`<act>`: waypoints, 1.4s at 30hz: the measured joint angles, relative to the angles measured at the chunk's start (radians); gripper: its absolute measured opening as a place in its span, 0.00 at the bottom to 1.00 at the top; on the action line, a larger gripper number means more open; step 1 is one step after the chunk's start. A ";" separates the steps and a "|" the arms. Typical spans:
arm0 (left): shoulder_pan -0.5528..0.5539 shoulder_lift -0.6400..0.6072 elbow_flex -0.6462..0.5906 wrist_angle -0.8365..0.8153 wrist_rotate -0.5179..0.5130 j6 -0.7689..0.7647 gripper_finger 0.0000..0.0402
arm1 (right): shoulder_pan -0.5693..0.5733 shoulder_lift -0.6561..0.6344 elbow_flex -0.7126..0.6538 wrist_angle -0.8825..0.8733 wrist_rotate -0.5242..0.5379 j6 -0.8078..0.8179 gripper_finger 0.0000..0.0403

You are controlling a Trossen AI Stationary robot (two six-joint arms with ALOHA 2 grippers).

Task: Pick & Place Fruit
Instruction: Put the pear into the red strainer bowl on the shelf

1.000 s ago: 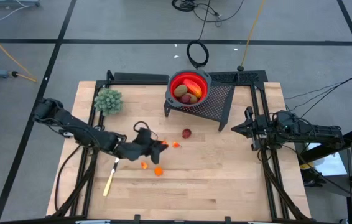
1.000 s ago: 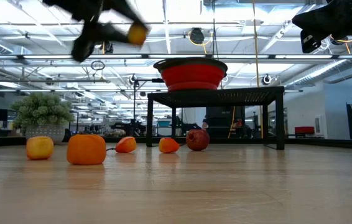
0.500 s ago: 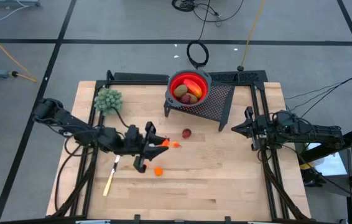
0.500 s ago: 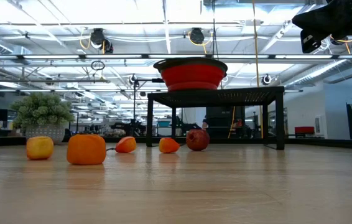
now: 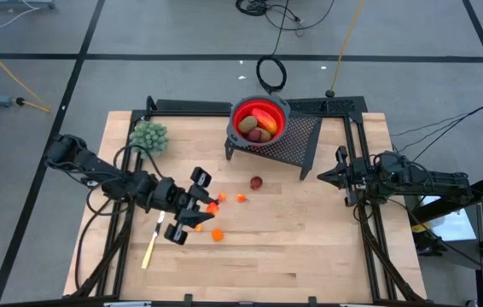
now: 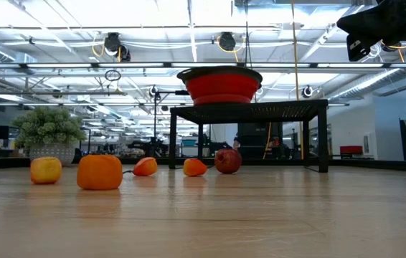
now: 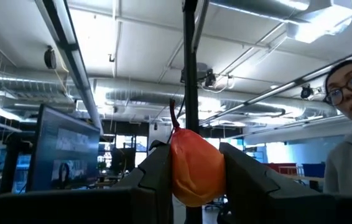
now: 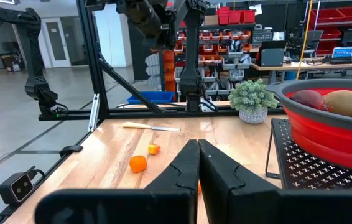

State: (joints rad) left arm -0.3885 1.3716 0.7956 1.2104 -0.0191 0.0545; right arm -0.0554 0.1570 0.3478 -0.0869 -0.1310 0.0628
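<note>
High view: left gripper (image 5: pixel 192 207) is raised over the middle of the table (image 5: pixel 310 256), wrist rolled so its camera looks up at the ceiling. Left wrist view confirms the grasp: both fingers (image 7: pixel 158 180) are clamped on a small orange fruit piece (image 7: pixel 196 167) with a dark stem pointing away from the palm. The piece's long axis runs along the fingers, stem end outermost.

Key relation for the coming move: the red bowl (image 5: pixel 235 113) sits on a black mesh stand (image 5: pixel 301 141) at roughly 1 o'clock from the left gripper, well apart from it and higher than the tabletop. My judgement is that the held piece is already above the rim and must travel toward 1 o'clock, then down. The left arm is the nearer one to the loose fruit; the right gripper (image 5: pixel 340 175) waits at the table's 3 o'clock edge, fingers pressed together with nothing between them (right wrist view).

Where the fruit lies:
- In the bowl: elongated red-orange piece (image 5: pixel 264 117), a brownish-green oval (image 5: pixel 250 124), something dark red beside them.
- On the table: a dark red ball (image 5: pixel 257 182) at about 6 o'clock from the bowl, and orange bits (image 5: pixel 217 234) just beside and below the left gripper.
- Low view: four orange pieces (image 6: pixel 100 172) and the red ball in a loose row.

Not fruit: green bushy clump (image 5: pixel 148 136) at 10 o'clock on the table; yellow-handled knife (image 5: pixel 151 247) at 7 o'clock from the gripper.

Writing: no readable brand or label on any item.
</note>
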 joint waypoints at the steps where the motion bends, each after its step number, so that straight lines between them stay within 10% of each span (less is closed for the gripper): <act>1: 0.000 0.000 0.000 0.000 0.000 0.000 0.29 | 0.000 0.000 0.000 0.000 0.000 0.000 0.00; 11: -0.001 0.000 0.000 0.000 -0.040 -0.012 0.29 | 0.000 0.000 0.000 0.000 0.000 0.000 0.00; 27: 0.003 0.000 0.001 -0.035 -0.826 -0.120 0.29 | 0.000 0.000 0.000 0.000 0.003 0.000 0.00; 42: 0.112 0.009 0.332 -0.860 -1.038 -0.032 0.29 | 0.000 0.000 0.000 0.000 0.003 0.000 0.00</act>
State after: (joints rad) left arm -0.2761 1.3810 1.1279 0.3506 -1.0568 0.0223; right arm -0.0552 0.1571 0.3479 -0.0872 -0.1276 0.0623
